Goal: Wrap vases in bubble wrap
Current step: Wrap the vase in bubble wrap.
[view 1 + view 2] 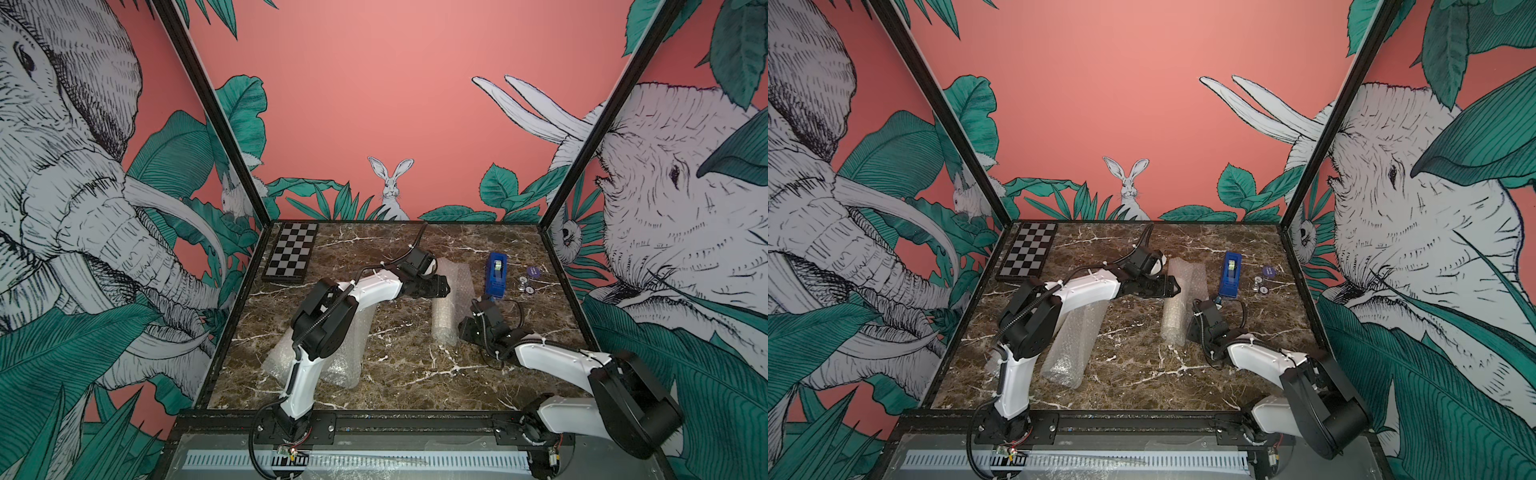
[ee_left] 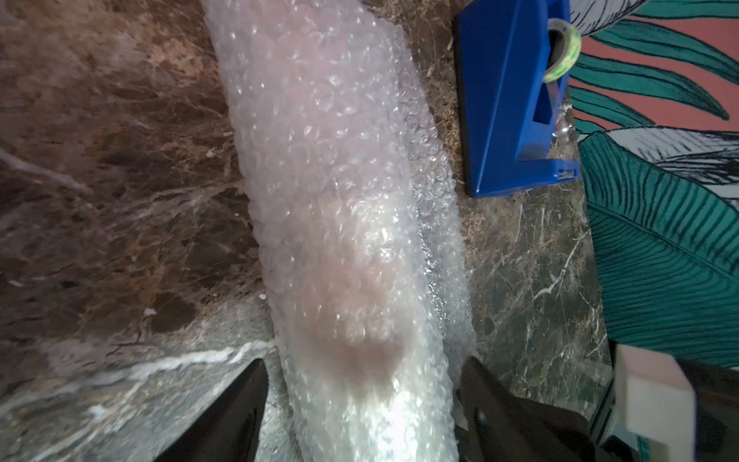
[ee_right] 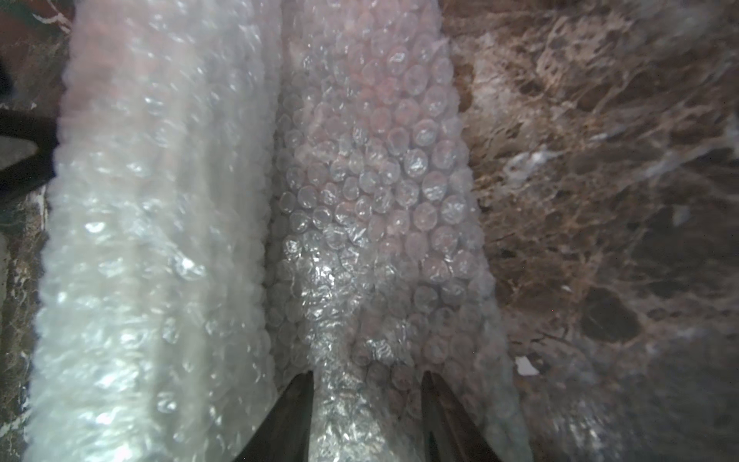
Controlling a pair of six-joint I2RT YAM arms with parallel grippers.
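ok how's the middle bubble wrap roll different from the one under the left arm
The left gripper straddles the middle roll; the left roll lies untouched, partly under the arm. The middle roll has a loose flap, where the right gripper is; the left roll is wider. Both lie flat on the table.

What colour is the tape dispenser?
The tape dispenser is blue, clearest in the left wrist view.

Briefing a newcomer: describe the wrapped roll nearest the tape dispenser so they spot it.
Find the blue tape dispenser at the marble table's right rear. Left of it lies a slim bubble-wrap roll, front to back. Other bubble wrap lies front left.
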